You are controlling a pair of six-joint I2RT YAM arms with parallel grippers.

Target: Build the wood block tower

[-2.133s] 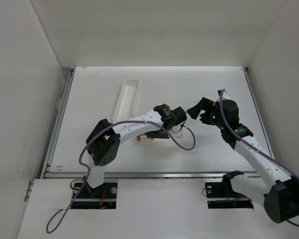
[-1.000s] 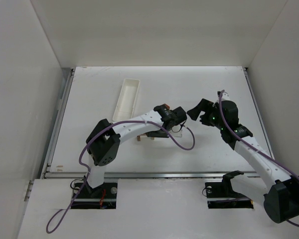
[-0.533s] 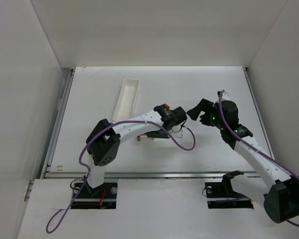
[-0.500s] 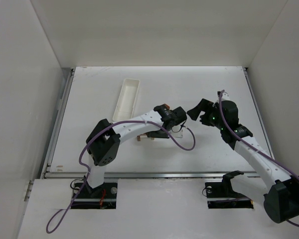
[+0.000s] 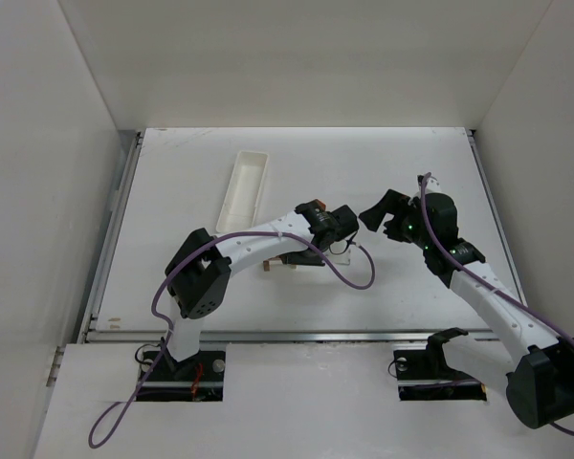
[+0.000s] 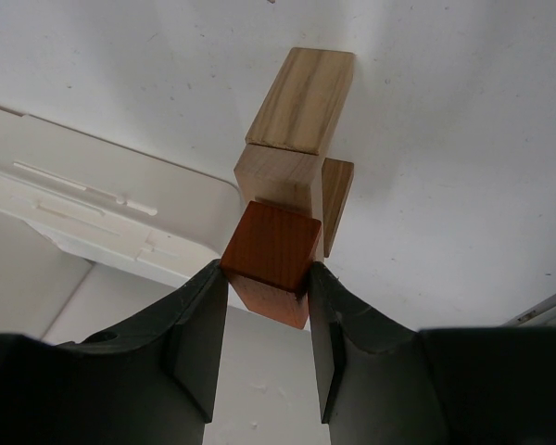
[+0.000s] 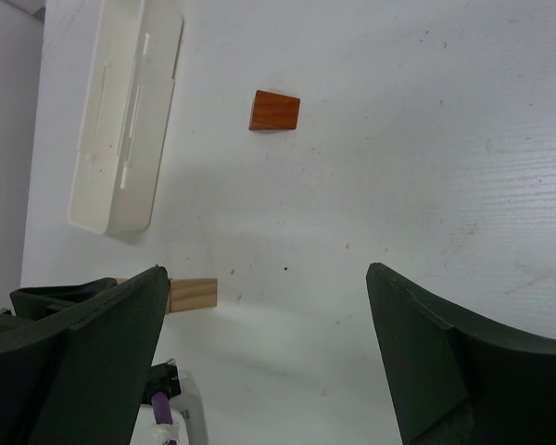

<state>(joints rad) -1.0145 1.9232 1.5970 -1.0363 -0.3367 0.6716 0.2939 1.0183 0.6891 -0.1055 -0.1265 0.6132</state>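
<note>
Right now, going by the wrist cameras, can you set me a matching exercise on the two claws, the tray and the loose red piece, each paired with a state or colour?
Things:
1. left claw
2. right claw
3. tray
4. loose orange-red piece

States:
A. lying by itself, near the tray
B. open, holding nothing
C. shut on an orange-red block
D. white and oblong

Pairs: 1-C, 2-B, 3-D, 4-A

Small tan wood block tower [image 6: 280,178]
</note>
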